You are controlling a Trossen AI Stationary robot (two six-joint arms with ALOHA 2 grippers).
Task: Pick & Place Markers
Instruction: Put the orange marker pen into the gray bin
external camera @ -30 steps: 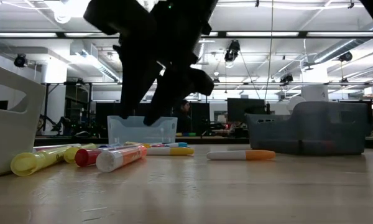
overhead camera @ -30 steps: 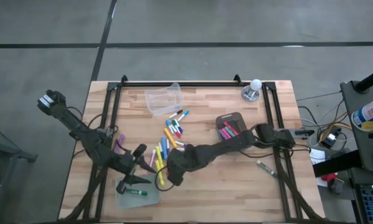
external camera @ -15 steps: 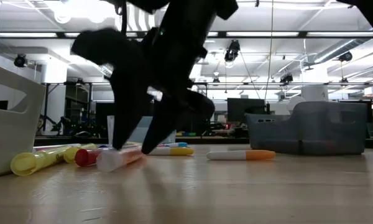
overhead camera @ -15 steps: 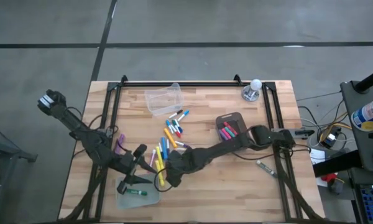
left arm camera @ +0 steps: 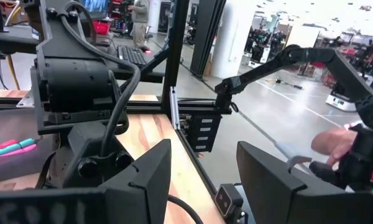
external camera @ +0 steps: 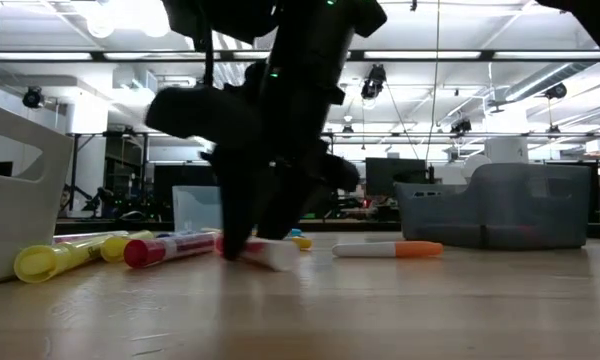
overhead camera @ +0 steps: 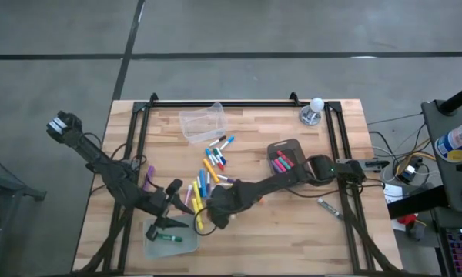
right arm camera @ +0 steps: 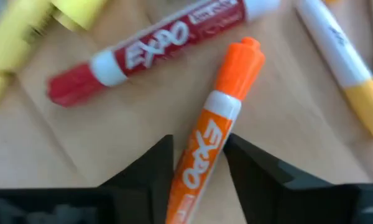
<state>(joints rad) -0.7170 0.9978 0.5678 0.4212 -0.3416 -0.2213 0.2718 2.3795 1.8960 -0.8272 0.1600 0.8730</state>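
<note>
On the left side of the wooden table [overhead camera: 292, 223], the left claw [overhead camera: 172, 206] hangs with its fingers part open and nothing between them, just above a clear bin [overhead camera: 169, 240] at the near edge that holds a green marker [overhead camera: 168, 238]. Right of it, at the table's middle, loose markers [overhead camera: 209, 169] in yellow, blue, orange and pink lie scattered flat. The right claw [overhead camera: 215, 218] is down at the near end of this scatter; the right wrist view shows its two dark fingers [right arm camera: 146, 168] narrowed around the barrel of an orange marker [right arm camera: 217, 121], one finger on each side, the marker lying on the wood. A red marker [right arm camera: 155, 46] lies just beside it, with yellow ones near. Farther right, a grey bin [overhead camera: 286, 155] holds pink and red markers. One more marker [overhead camera: 328, 206] lies apart near the right arm's base.
</note>
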